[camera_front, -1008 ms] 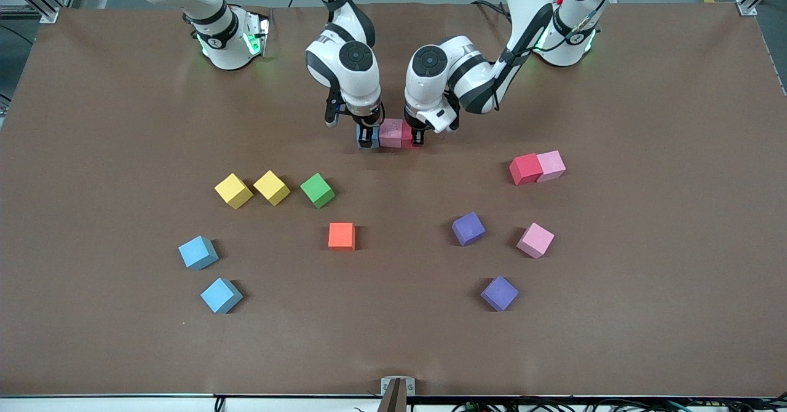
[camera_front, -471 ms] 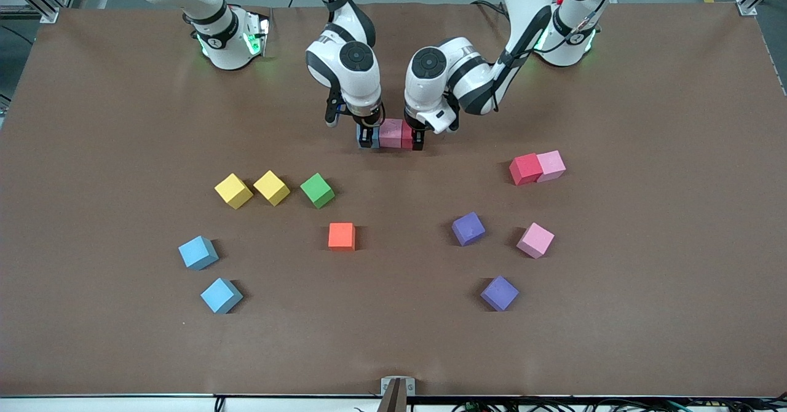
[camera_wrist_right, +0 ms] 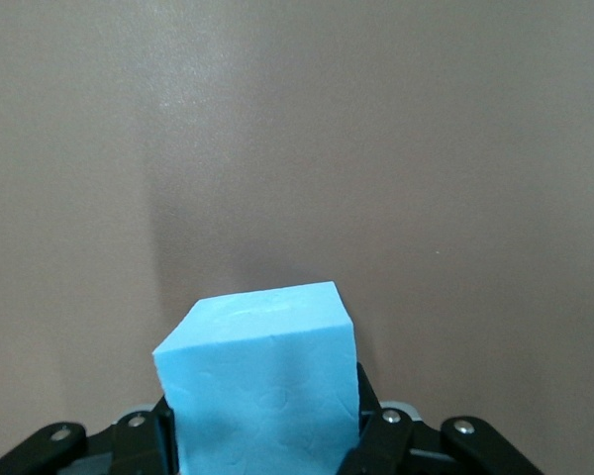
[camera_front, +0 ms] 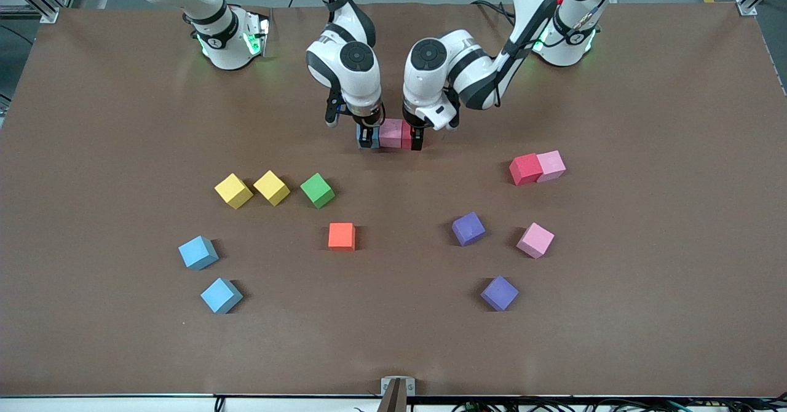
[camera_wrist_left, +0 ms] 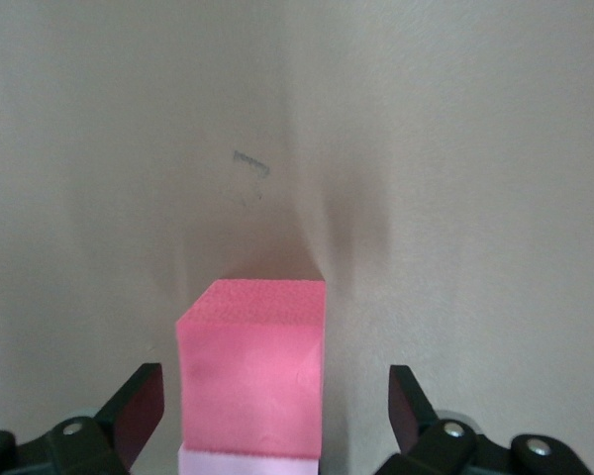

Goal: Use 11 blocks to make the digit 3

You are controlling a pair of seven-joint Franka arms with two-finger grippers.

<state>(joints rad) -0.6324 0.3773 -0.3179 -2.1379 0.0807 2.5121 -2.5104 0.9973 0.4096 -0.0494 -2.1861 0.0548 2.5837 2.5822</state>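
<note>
Fourteen coloured cubes (camera_front: 341, 236), two robot arms (camera_front: 344, 61).

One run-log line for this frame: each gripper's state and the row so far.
left gripper: open, astride red block | right gripper: shut on blue block | row: blue, pink block, red, touching | remaining blocks: loose
</note>
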